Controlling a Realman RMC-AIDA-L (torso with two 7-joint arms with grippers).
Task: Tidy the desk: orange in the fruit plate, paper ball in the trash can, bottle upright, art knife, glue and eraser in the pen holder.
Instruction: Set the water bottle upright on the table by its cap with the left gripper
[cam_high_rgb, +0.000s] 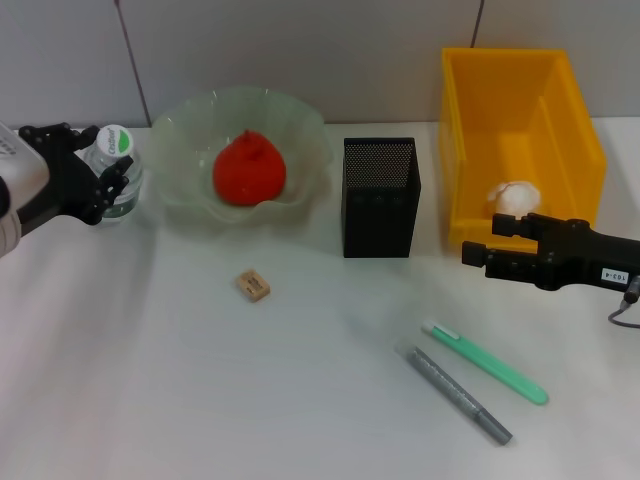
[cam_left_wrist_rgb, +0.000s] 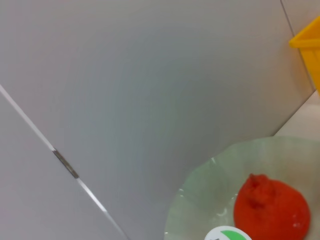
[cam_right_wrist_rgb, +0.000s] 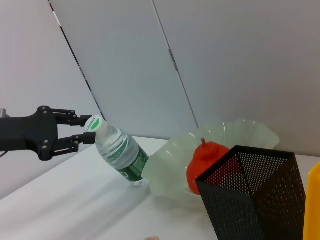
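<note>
Orange (cam_high_rgb: 249, 170): red-orange, lumpy top. Fruit plate (cam_high_rgb: 185, 125): translucent pale green, wavy petal rim. Bottle (cam_right_wrist_rgb: 120, 151): clear plastic, green label, white-and-green cap. Pen holder (cam_high_rgb: 380, 200): black, fine mesh pattern. Trash can (cam_high_rgb: 560, 140): bright yellow, plain. Paper ball (cam_high_rgb: 514, 195): white, wrinkly. Eraser (cam_high_rgb: 253, 285): tan with orange-brown face. Two pen-like items at 5 o'clock on the desk (cam_high_rgb: 150, 380): one mint green (cam_high_rgb: 486, 362), one grey with speckled barrel (cam_high_rgb: 455, 393). Desk white. Left gripper (cam_high_rgb: 112, 180) black; right gripper (cam_high_rgb: 480, 245) black with a white label patch. Wall pale grey, dark seam lines.
</note>
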